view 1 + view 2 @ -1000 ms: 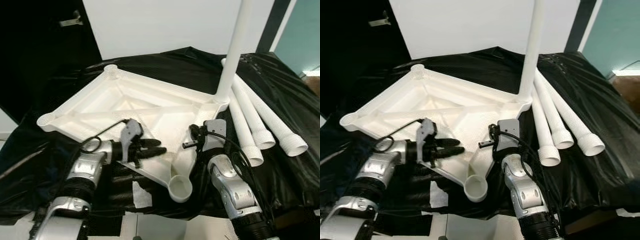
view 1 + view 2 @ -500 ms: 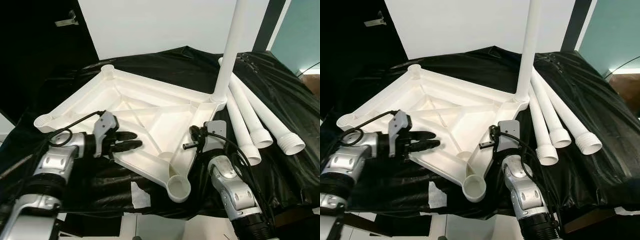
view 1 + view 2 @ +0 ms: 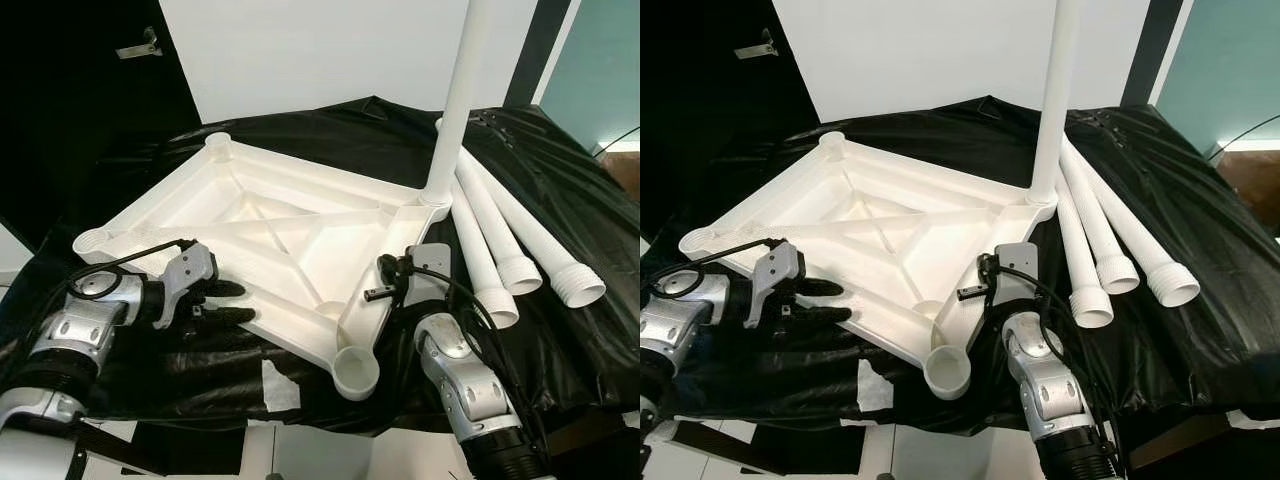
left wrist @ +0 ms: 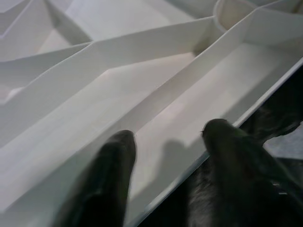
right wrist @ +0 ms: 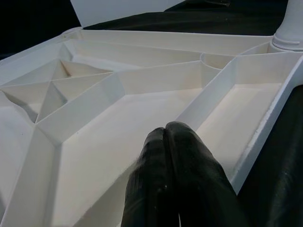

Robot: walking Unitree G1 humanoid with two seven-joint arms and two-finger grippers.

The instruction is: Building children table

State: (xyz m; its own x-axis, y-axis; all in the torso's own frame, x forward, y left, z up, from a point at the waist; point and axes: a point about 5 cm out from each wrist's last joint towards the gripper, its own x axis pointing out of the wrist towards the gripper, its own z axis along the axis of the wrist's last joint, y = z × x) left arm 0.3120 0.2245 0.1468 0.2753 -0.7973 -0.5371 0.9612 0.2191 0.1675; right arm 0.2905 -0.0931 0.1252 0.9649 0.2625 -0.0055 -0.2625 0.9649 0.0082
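Tabletop (image 3: 300, 240) inverted at frame centre on black-covered counter (image 3: 560, 350), ribs up, so sockets face upward for legs. One leg (image 3: 455, 110) seated upright in far right socket. Three spare legs (image 3: 520, 245) laid side by side at right, within reach. Near socket (image 3: 358, 372) empty, judged next in line. Left hand (image 3: 235, 302) at lower left, open, fingers straddling near rim, likely to steady. Right hand (image 5: 165, 184) closed, empty, poised over ribs.

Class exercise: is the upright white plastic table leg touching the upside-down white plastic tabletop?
Touching. In the left eye view the upright white plastic table leg stands seated in the far right corner socket of the upside-down white plastic tabletop.
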